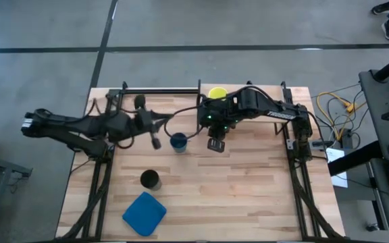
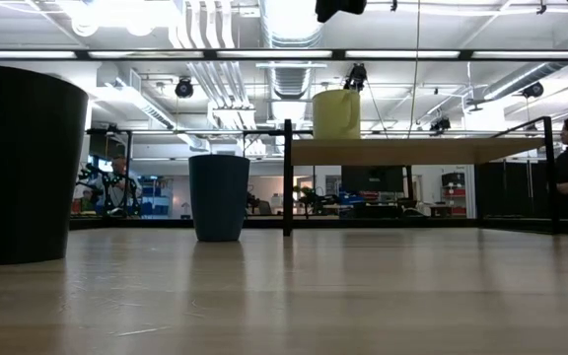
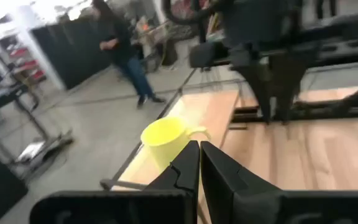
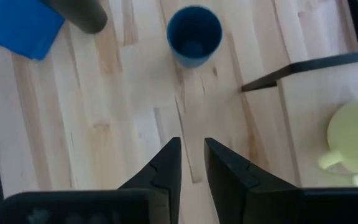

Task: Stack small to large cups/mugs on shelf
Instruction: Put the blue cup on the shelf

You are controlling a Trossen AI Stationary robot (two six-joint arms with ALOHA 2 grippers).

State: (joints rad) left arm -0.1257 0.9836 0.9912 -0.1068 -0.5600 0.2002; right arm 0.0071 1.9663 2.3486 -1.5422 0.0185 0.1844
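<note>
**Both grippers empty; mug on the shelf, two cups on the table**

Right gripper (image 1: 215, 144) hangs over the tabletop (image 1: 248, 189) just off the shelf's front edge, and in its wrist view I see the two fingers (image 4: 166, 163) nearly together with a thin slit between them and nothing held. Left gripper (image 1: 155, 142) is held high above the table; its wrist view shows the fingers (image 3: 188, 163) pressed almost flat together, also holding nothing.

From overhead the yellow mug (image 1: 217, 92) is half covered by the right arm. The low view shows what that hides: the mug (image 2: 336, 113) stands upright on the raised shelf (image 2: 412, 151), near its left end above the thin dark upright. The right wrist view adds the handle (image 4: 331, 161), which the low view does not show.

On the table, the dark blue cup stands upright and open-mouthed (image 4: 194, 35), apart from the shelf's corner. The black cup (image 1: 150, 179) stands well apart from it, toward the near edge, with the blue cloth (image 1: 144, 212) just beyond. The low view puts the black cup (image 2: 23, 163) closest to that camera.

Bare planks run wide across the table's centre and right half. I see a person (image 3: 126, 46) on the floor past the shelf.
</note>
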